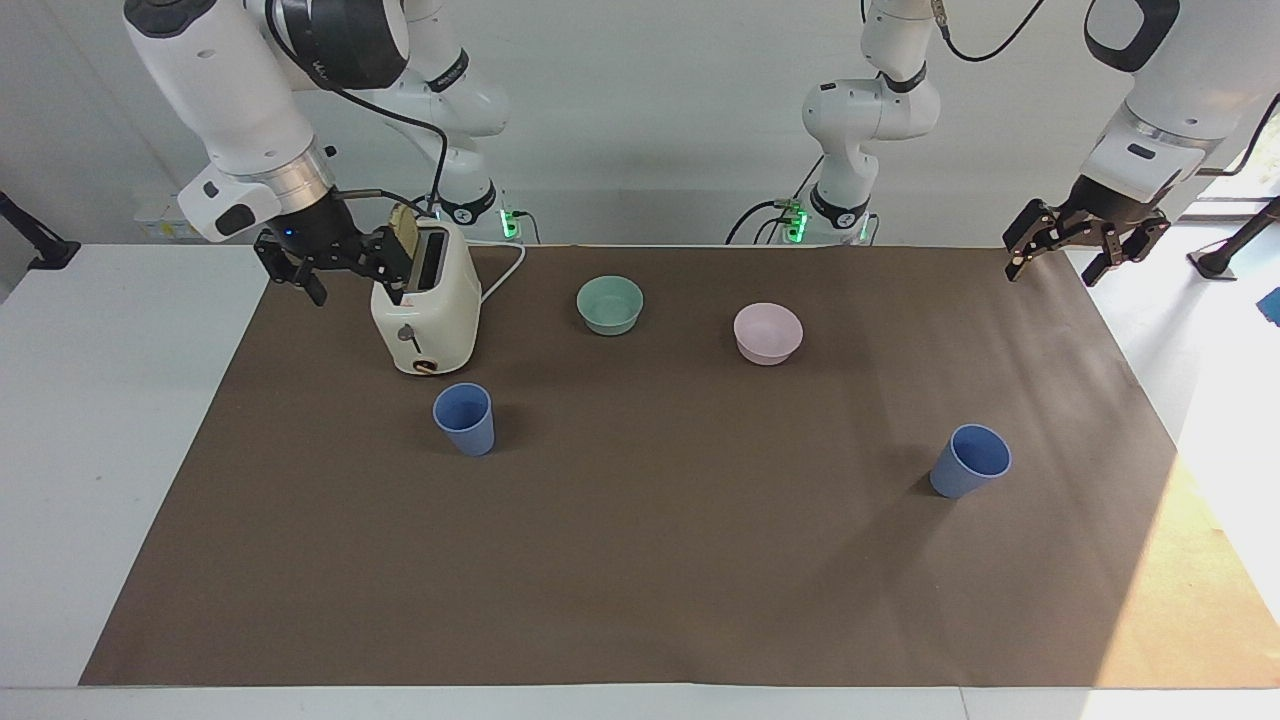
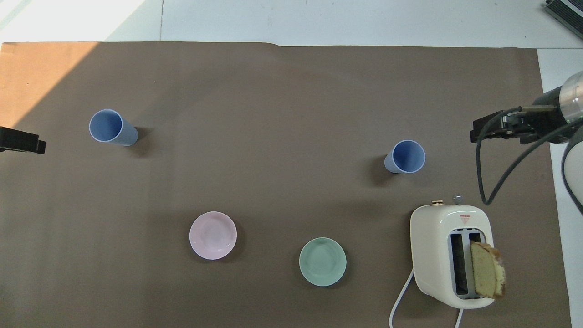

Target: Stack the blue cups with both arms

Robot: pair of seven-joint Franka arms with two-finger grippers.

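Note:
Two blue cups stand upright and apart on the brown mat. One cup (image 1: pixel 463 418) (image 2: pixel 405 156) stands a little farther from the robots than the toaster, toward the right arm's end. The other cup (image 1: pixel 970 460) (image 2: pixel 109 127) stands toward the left arm's end. My right gripper (image 1: pixel 350 280) (image 2: pixel 485 129) is open and empty, raised beside the toaster over the mat's edge. My left gripper (image 1: pixel 1055 262) (image 2: pixel 27 140) is open and empty, raised over the mat's edge at its own end. Neither gripper touches a cup.
A cream toaster (image 1: pixel 425 310) (image 2: pixel 448 253) with a bread slice (image 2: pixel 487 269) in a slot stands near the right arm's base. A teal bowl (image 1: pixel 610 303) (image 2: pixel 322 261) and a pink bowl (image 1: pixel 767 332) (image 2: pixel 213 235) stand beside it, nearer to the robots than the cups.

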